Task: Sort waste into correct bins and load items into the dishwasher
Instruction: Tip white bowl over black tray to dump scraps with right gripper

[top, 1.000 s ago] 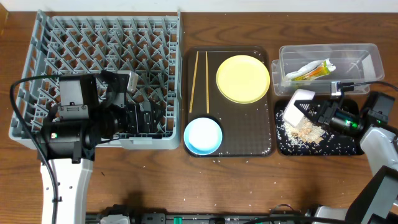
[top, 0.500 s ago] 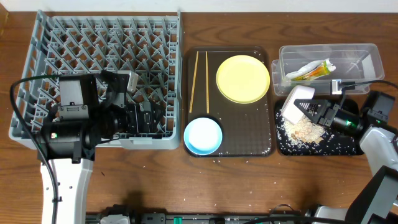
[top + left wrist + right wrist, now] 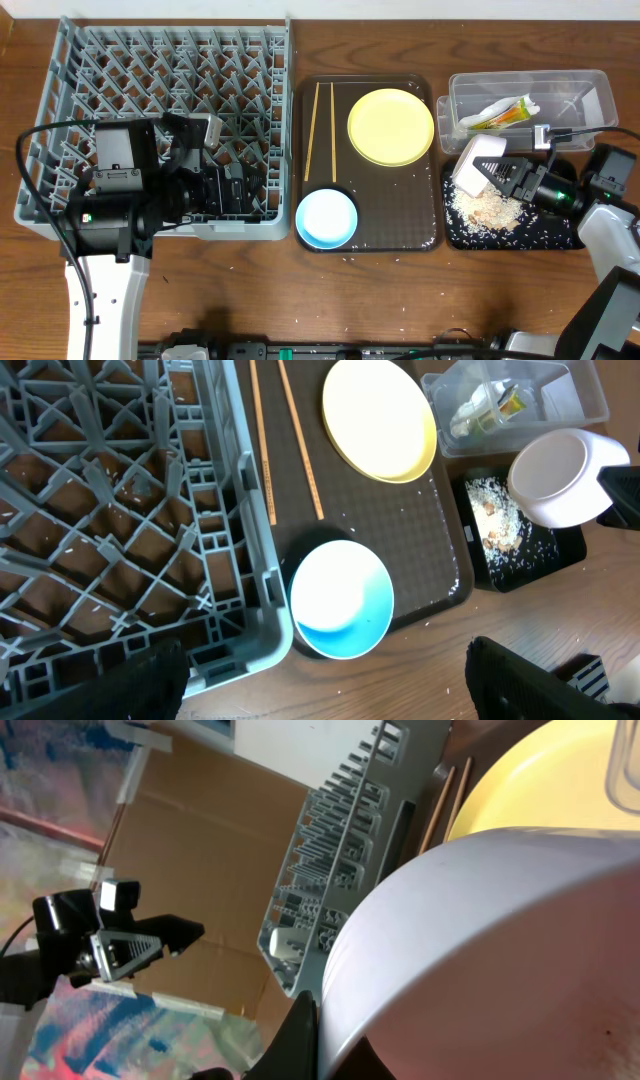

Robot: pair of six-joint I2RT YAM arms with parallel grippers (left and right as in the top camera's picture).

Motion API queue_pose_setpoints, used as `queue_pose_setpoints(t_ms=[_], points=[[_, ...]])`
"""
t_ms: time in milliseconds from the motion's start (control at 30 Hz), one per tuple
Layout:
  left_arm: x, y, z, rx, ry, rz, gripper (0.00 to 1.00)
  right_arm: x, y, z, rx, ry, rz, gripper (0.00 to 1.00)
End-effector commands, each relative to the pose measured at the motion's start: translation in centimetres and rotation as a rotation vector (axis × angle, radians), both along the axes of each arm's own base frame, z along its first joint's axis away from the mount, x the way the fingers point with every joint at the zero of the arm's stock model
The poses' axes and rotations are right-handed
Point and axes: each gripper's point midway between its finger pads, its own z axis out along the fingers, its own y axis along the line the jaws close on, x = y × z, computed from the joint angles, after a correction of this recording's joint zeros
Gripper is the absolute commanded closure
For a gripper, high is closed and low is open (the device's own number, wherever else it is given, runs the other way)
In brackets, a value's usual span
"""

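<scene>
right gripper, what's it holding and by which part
The right gripper holds the white bowl, pinched at its rim, with the bowl tipped on its side over the black tray.

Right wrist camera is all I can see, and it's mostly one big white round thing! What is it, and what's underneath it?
Observer: It's a white bowl, tipped on its side in the jaws of the right gripper, above the black tray.
Operator: Did the food fall out?
Observer: Yes. A pile of rice scraps lies on the black tray just below the bowl, and from the left wrist view the bowl looks empty inside.
Operator: Any other rubbish sorted?
Observer: A green-and-yellow wrapper lies inside the clear tub, right behind the black tray.
</scene>
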Motion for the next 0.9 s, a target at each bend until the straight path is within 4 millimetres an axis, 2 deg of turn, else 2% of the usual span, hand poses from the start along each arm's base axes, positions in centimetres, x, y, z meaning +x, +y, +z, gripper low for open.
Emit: queue_pose_setpoints(t_ms=[0, 67, 167, 267, 367, 433, 467, 533, 567, 633, 667, 733, 833, 867], points=[[0.2, -0.2, 0.6, 0.001, -0.028, -0.021, 0.11, 0.3, -0.1, -0.7, 0.001, 0.101, -0.031, 0.99], [0.2, -0.2, 0.6, 0.001, -0.027, -0.021, 0.11, 0.1, 0.3, 0.2, 0.028, 0.049, 0.003, 0.99], [0.2, -0.2, 0.6, 0.001, -0.027, -0.021, 0.11, 0.7, -0.2, -1.1, -0.009, 0.14, -0.053, 0.99], [0.2, -0.2, 0.6, 0.001, -0.026, -0.021, 0.11, -0.1, 0.8, 1.3, 0.043, -0.034, 0.046, 0.99], [0.2, -0.2, 0.6, 0.001, -0.028, -0.021, 0.11, 0.6, 0.2, -1.1, 0.017, 0.187, -0.048, 0.99], [0.2, -0.2, 0.6, 0.001, -0.027, -0.021, 0.11, 0.0, 1.2, 1.1, 0.062, 0.028, 0.049, 0.99], [0.2, -0.2, 0.6, 0.001, -0.026, -0.021, 0.11, 0.2, 1.3, 1.1, 0.047, 0.018, 0.049, 0.99], [0.2, -0.2, 0.6, 0.001, -0.027, -0.021, 0.11, 1.1, 0.7, -0.8, 0.003, 0.16, -0.036, 0.99], [0.2, -0.2, 0.6, 0.001, -0.027, -0.021, 0.11, 1.1, 0.7, -0.8, 0.007, 0.16, -0.033, 0.99], [0.2, -0.2, 0.6, 0.001, -0.025, -0.021, 0.11, 0.5, 1.7, 1.3, 0.042, 0.007, 0.062, 0.99], [0.1, -0.2, 0.6, 0.0, -0.022, -0.021, 0.11, 0.6, 1.8, 1.4, 0.036, -0.006, 0.066, 0.99], [0.1, -0.2, 0.5, 0.001, -0.019, -0.021, 0.11, 1.3, 1.4, 0.1, 0.02, 0.117, 0.001, 0.99], [0.1, -0.2, 0.5, 0.001, -0.019, -0.021, 0.11, 1.1, 1.9, 1.3, 0.024, 0.007, 0.055, 0.99], [0.0, -0.2, 0.5, 0.001, -0.018, -0.021, 0.11, 1.6, 1.6, 0.6, 0.005, 0.061, 0.015, 0.99]])
